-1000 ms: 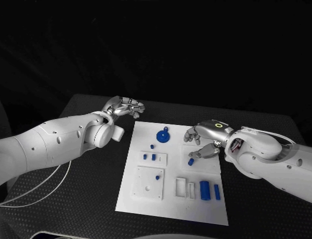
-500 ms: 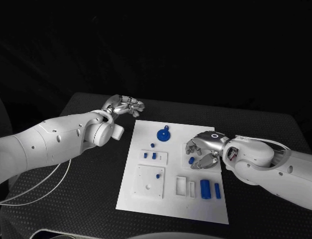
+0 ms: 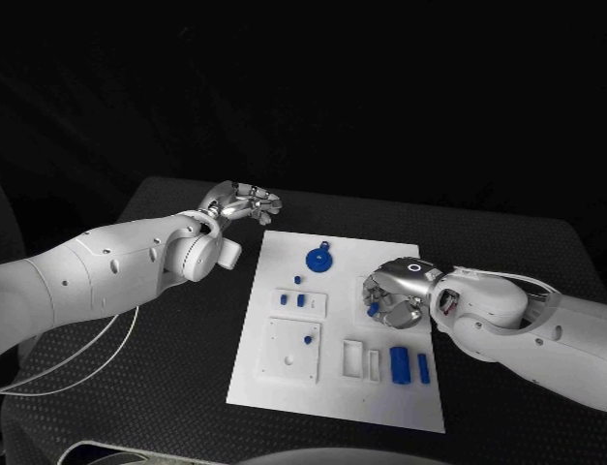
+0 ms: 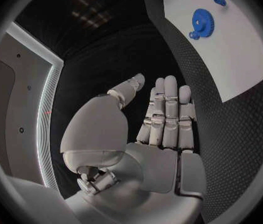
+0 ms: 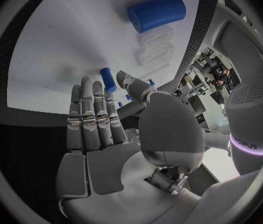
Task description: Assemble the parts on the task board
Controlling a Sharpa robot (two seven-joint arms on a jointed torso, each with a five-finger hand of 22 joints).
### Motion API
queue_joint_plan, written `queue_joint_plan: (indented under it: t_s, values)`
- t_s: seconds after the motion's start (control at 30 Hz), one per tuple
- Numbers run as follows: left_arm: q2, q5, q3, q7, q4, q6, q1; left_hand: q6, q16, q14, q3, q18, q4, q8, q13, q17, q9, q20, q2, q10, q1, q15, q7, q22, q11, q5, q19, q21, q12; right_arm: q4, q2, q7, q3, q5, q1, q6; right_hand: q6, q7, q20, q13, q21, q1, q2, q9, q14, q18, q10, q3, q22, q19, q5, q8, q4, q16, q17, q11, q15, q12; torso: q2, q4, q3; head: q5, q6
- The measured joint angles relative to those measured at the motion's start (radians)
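While I am watching the task board [image 3: 334,387] lying in the middle of the table [image 3: 164,358], I am judging that the next move depends on one thing: the right hand [image 3: 394,294] is the nearer one. It is hanging low over the board's right half, about midway along the right edge, and the small blue peg [image 3: 372,310] is lying just beside its fingertips, on the side toward the board's centre. In the right wrist view the peg [image 5: 108,79] is lying on the white surface just beyond the fingertips [image 5: 88,87], its long axis running roughly along the fingers. The fingers are curled toward the thumb and slightly apart and the thumb is bent across; I am seeing nothing held, though contact with the peg I cannot tell.

My left hand [image 3: 243,205] is waiting off the board, beyond its far left corner, well apart from the peg. Its fingers [image 4: 167,109] are lying flat together, stretched out, holding nothing.

The blue gear [image 3: 318,259] is sitting near the board's far edge.
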Motion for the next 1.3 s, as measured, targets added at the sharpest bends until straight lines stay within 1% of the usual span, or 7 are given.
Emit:
queue_joint_plan:
  t_s: [0.5, 0.7, 0.83, 0.97, 1.1, 1.2, 1.3]
  values:
    - [0.0, 0.0, 0.0, 0.0, 0.001, 0.002, 0.0, 0.0, -0.004, 0.0, 0.0, 0.0, 0.0, 0.0, 0.0, 0.001, 0.0, 0.0, 0.0, 0.0, 0.0, 0.0, 0.0, 0.001, 0.0, 0.0, 0.0, -0.004, 0.0, 0.001, 0.005, -0.003, 0.0, -0.021, -0.004, -0.009, 0.041, -0.017, -0.016, 0.01, 0.02, 0.022, 0.028, 0.01, 0.035, 0.0, 0.054, 0.08, 0.0, 0.038, 0.0, 0.023, 0.021, 0.02, 0.018, -0.022, -0.016, 0.02, 0.0, -0.0004, -0.0005, 0.0, -0.006]
    - [0.001, 0.0, 0.0, 0.0, 0.0, 0.002, 0.0, 0.0, -0.004, 0.0, 0.0, 0.0, 0.0, 0.0, 0.0, 0.001, 0.0, 0.0, 0.0, 0.0, 0.0, 0.0, 0.0, 0.001, 0.0, 0.0, 0.0, -0.004, 0.0, 0.005, 0.003, -0.011, 0.0, -0.036, -0.005, -0.032, 0.056, -0.026, -0.02, 0.02, 0.033, 0.023, 0.029, 0.02, 0.051, 0.0, 0.074, 0.12, 0.0, 0.06, 0.0, 0.032, 0.024, 0.032, 0.028, -0.035, -0.023, 0.028, 0.0, -0.0003, -0.0008, 0.0, -0.007]
    - [0.004, 0.001, 0.0, 0.0, -0.002, 0.002, 0.0, 0.0, -0.004, 0.0, 0.0, 0.0, 0.0, 0.0, 0.0, 0.001, 0.0, 0.0, 0.0, 0.0, 0.0, 0.0, 0.0, 0.001, 0.0, 0.0, 0.0, -0.004, 0.0, 0.024, -0.005, -0.014, 0.001, -0.04, -0.005, -0.049, 0.061, -0.03, -0.026, 0.022, 0.037, 0.024, 0.03, 0.021, 0.055, 0.0, 0.08, 0.124, 0.0, 0.065, -0.001, 0.032, 0.026, 0.032, 0.031, -0.033, -0.027, 0.028, -0.001, -0.0003, -0.0008, 0.001, -0.007]
    - [0.008, 0.001, 0.0, 0.0, -0.006, 0.002, 0.0, 0.0, -0.004, 0.0, 0.0, 0.0, 0.0, 0.0, 0.0, 0.002, 0.0, 0.0, 0.0, 0.0, 0.0, 0.0, 0.0, 0.001, 0.0, 0.0, 0.0, -0.004, 0.0, 0.053, -0.018, -0.015, 0.016, -0.039, 0.0, -0.055, 0.064, -0.027, -0.026, 0.022, 0.037, 0.024, 0.03, 0.021, 0.055, 0.0, 0.082, 0.126, 0.0, 0.065, -0.001, 0.036, 0.024, 0.032, 0.033, -0.035, -0.027, 0.028, -0.001, 0.0006, -0.0008, 0.005, -0.006]
    - [0.013, 0.001, 0.0, 0.0, -0.016, 0.002, 0.0, 0.0, -0.004, 0.0, 0.0, 0.0, 0.0, 0.0, 0.0, 0.002, 0.0, 0.0, 0.0, 0.0, 0.0, 0.0, 0.0, 0.002, 0.0, 0.0, 0.0, -0.004, 0.0, 0.09, -0.029, -0.013, 0.039, -0.026, 0.028, -0.054, 0.064, -0.027, -0.026, 0.024, 0.037, 0.024, 0.03, 0.022, 0.055, 0.0, 0.082, 0.126, 0.0, 0.065, -0.001, 0.037, 0.024, 0.036, 0.034, -0.035, -0.027, 0.028, -0.002, 0.0009, -0.0011, 0.01, -0.006]
    - [0.015, 0.002, 0.0, 0.0, -0.023, 0.002, 0.0, 0.0, -0.004, 0.0, 0.0, 0.0, 0.0, 0.0, 0.0, 0.002, 0.0, 0.0, 0.0, 0.0, 0.0, 0.0, 0.0, 0.002, 0.0, 0.0, 0.0, -0.004, 0.0, 0.119, -0.031, -0.012, 0.043, -0.014, 0.042, -0.056, 0.064, -0.027, -0.029, 0.025, 0.041, 0.024, 0.03, 0.022, 0.059, 0.0, 0.082, 0.126, 0.0, 0.068, -0.001, 0.037, 0.025, 0.035, 0.035, -0.035, -0.023, 0.028, -0.002, 0.0008, -0.0011, 0.015, -0.006]
    - [0.018, 0.002, 0.0, 0.0, -0.03, 0.002, 0.0, 0.0, -0.004, 0.0, 0.0, 0.0, 0.0, 0.0, 0.0, 0.003, 0.0, 0.0, 0.0, 0.0, 0.0, 0.0, 0.0, 0.001, 0.0, 0.0, 0.0, -0.004, 0.0, 0.136, -0.016, -0.008, 0.043, -0.002, 0.043, -0.06, 0.064, -0.027, -0.029, 0.025, 0.041, 0.024, 0.03, 0.022, 0.059, 0.0, 0.082, 0.126, 0.0, 0.068, -0.001, 0.037, 0.025, 0.035, 0.035, -0.035, -0.023, 0.028, -0.002, -0.0002, -0.0012, 0.022, -0.006]
